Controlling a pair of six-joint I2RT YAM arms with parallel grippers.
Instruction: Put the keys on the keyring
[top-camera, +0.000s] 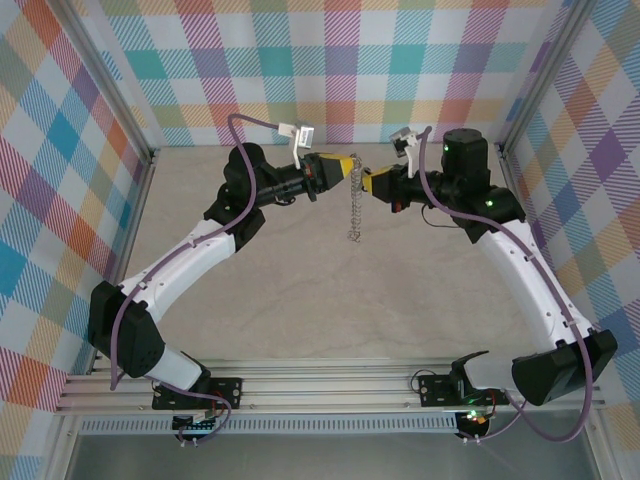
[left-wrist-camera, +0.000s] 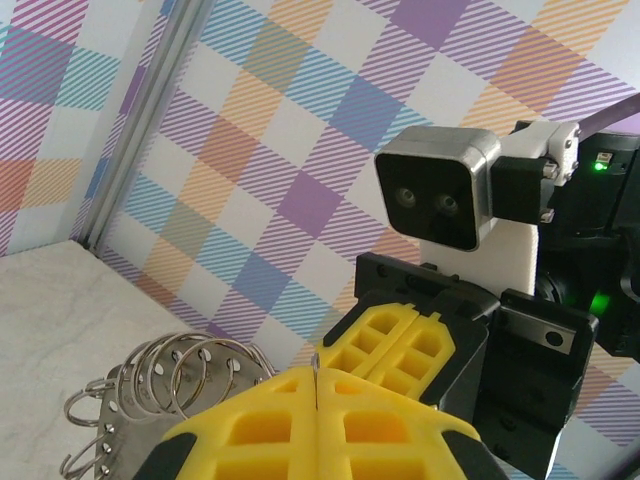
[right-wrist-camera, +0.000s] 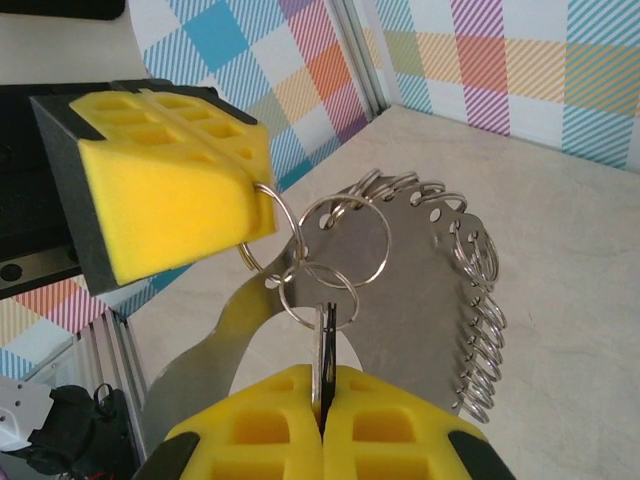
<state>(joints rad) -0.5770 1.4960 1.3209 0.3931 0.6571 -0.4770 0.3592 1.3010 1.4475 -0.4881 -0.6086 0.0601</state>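
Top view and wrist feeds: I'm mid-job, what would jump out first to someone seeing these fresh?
High above the table, the left gripper and right gripper meet tip to tip, with a silvery keyring dangling between them. In the right wrist view, bright yellow fingers pinch a thin dark key, its small loop overlapping the keyring's rings. Loud plaid walls stand all around.

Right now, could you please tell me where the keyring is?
In the top view the keyring hangs at centre, toward the far wall, between the shut left pincer and the right pincer, which pinches the key.
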